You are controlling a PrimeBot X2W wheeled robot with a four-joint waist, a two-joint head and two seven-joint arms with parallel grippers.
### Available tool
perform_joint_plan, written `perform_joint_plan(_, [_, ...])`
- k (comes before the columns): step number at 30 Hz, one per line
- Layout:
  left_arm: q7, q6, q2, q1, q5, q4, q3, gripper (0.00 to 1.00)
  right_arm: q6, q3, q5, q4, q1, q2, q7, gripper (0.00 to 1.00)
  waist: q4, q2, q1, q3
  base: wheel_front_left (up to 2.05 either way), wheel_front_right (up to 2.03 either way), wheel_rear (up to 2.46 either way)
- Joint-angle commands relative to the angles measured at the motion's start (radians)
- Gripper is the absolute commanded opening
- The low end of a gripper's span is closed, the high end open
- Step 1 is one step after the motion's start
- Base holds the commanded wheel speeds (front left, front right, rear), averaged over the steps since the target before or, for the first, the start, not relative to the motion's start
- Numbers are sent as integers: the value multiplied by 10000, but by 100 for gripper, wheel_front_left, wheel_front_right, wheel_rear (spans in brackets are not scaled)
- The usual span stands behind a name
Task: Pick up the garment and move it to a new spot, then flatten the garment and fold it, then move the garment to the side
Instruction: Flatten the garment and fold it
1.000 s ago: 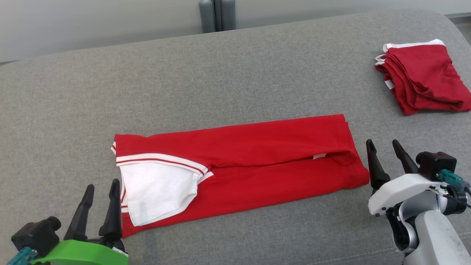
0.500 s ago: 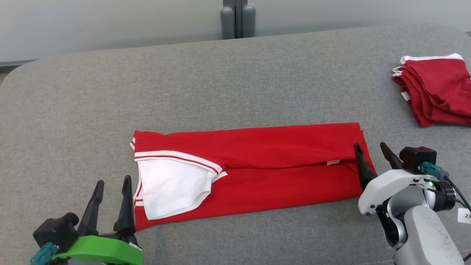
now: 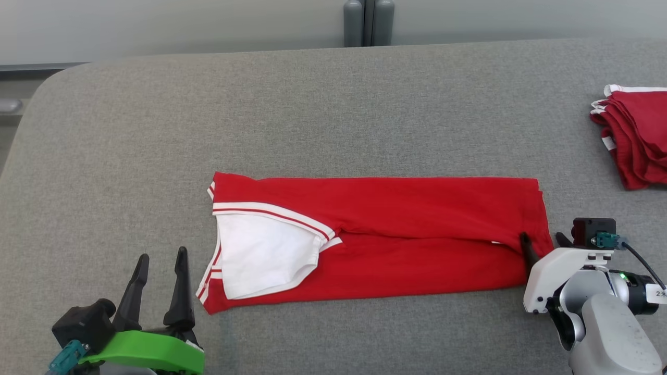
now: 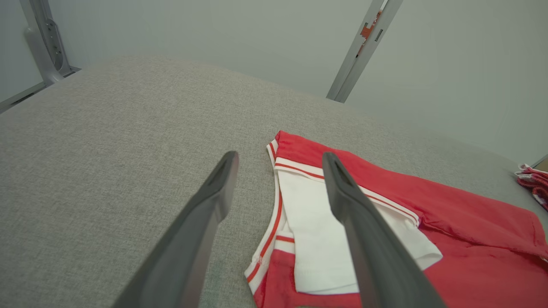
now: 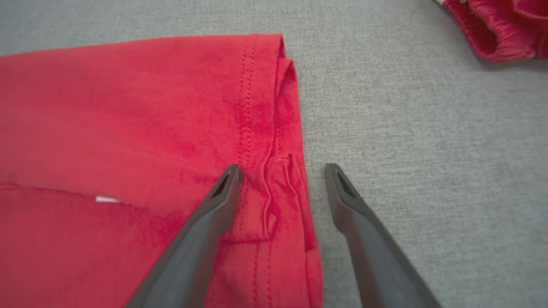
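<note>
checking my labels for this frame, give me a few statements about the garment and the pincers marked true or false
1. The red garment lies folded in a long strip on the grey surface. True.
2. The right pincer is shut on the garment's hem. False: it is open, one finger over the hem, the other over bare grey surface.
3. The left pincer is open, by the garment's left end. True.
4. The pile of red clothes lies on top of the garment. False: it lies apart, at the head view's right edge.
</note>
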Motion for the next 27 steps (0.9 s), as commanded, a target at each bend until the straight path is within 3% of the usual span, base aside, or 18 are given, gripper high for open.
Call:
perform_joint_plan(1, [-55, 57, -8, -153, -12, 25, 24, 100, -12, -15, 55, 260, -37, 36, 125, 100, 12, 0, 1, 5, 0, 0, 0])
perform_joint_plan(2, [-75, 67, -3, -158, -10, 29, 31, 100, -14, -1, 73, 342, -60, 49, 189, 92, 10, 0, 1, 3, 0, 0, 0])
perform_joint_plan(3, [-108, 82, 2, -161, -4, 33, 50, 100, -14, 17, 100, 456, -104, 72, 206, 50, 3, 0, 1, -3, 0, 0, 0])
perform_joint_plan(4, [-111, 104, 17, -171, 27, 38, 70, 100, -14, 27, 125, 540, -141, 94, 262, 28, -6, 0, 1, -10, 0, 0, 0])
perform_joint_plan(6, [-136, 134, 51, -202, 61, 55, 86, 100, -14, 55, 111, 687, -219, 119, 308, 0, -39, 0, 1, -27, 0, 0, 0])
perform_joint_plan(14, [-166, 228, 157, -254, 153, 6, 94, 100, -20, 48, 271, 838, -836, 67, 45, 0, -373, 0, 1, -81, 0, 0, 0])
perform_joint_plan(27, [-134, 233, 151, -337, 245, 80, -143, 100, -15, -700, 1162, -318, -391, -1125, 284, 0, -911, 0, 1, -92, 0, 0, 0])
